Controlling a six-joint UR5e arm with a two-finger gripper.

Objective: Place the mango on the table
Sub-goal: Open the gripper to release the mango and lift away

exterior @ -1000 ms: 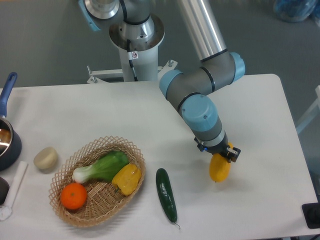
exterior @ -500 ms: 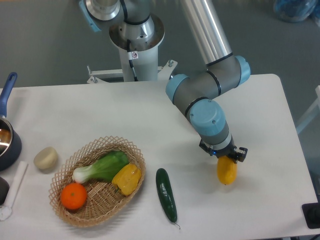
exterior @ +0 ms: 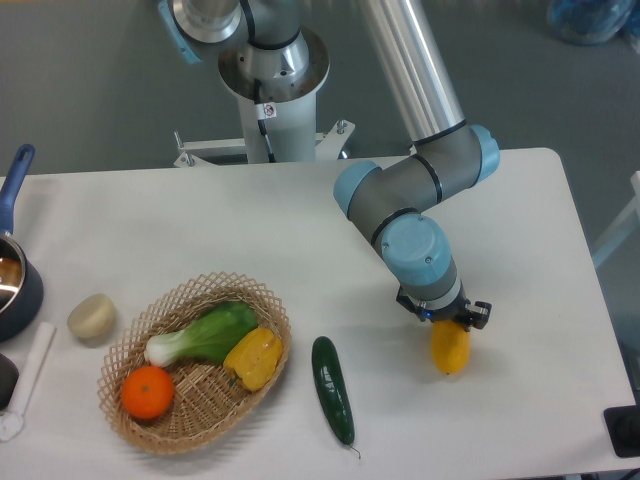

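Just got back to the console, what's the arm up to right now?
The gripper holds the mango by its upper end, over the right side of the table. The fruit hangs low, at or just above the surface; contact cannot be judged from this view. The jaws are closed on it, no release yet. To the left lie a cucumber and a wicker basket with an orange, a yellow pepper and a leafy green.

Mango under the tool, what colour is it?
Yellow-orange mango, seen in the fixed camera view.
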